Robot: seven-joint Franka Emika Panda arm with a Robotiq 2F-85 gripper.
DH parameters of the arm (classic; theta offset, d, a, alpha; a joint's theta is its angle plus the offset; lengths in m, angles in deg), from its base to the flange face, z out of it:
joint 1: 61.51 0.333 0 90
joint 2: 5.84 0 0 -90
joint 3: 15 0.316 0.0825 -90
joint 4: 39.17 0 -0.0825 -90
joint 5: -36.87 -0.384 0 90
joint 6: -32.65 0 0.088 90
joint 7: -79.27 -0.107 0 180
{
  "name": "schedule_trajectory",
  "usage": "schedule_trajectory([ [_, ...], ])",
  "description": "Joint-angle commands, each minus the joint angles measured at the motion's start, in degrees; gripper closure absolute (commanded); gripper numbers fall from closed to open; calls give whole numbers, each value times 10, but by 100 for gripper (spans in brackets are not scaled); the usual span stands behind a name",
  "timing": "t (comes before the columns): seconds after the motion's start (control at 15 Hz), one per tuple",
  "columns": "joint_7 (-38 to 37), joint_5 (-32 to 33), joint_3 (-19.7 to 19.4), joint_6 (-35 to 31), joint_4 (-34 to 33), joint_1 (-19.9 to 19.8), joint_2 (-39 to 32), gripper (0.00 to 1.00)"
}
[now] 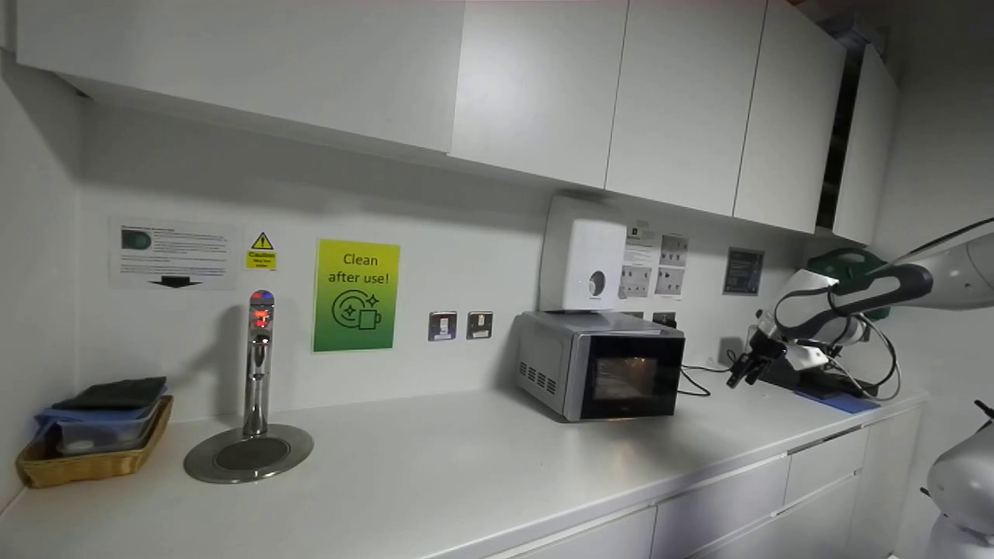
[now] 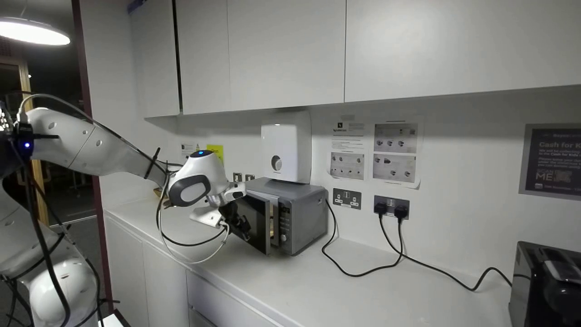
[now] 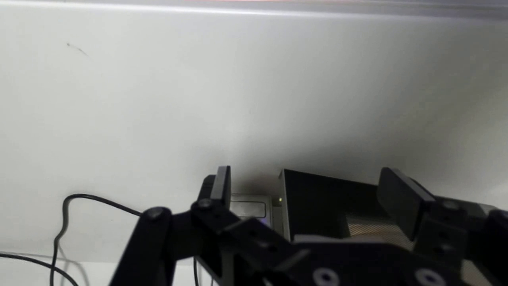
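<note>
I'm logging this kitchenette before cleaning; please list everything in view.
counter: 1, white, along the wall
cupboards: several, white, above the counter
drawers: several, white, under the counter
microwave: 1, grey, on the counter, door ajar
dispenser: 1, white, above the microwave
tap: 1, silver, on the counter
basket: 1, tan, near the tap
tub: 1, clear, in the basket
cloth: 1, dark, above the tub
signs: several, green, yellow, white, dark, on the wall
wall plates: 4, grey, near the microwave
cables: several, black, beside the microwave
appliance: 1, black, on the counter
lamp: 1, white, overhead
green object: 1, green, behind the arm
arm: 1, white, over the counter
gripper: 1, black, open, by the door
</note>
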Motion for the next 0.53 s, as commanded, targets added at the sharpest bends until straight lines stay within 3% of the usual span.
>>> schedule_trajectory([
  [0.0, -26, -8, -6, -41, -24, -12, -36, 0],
  [0.47, -56, -22, -16, -69, -59, -18, -73, 0],
])
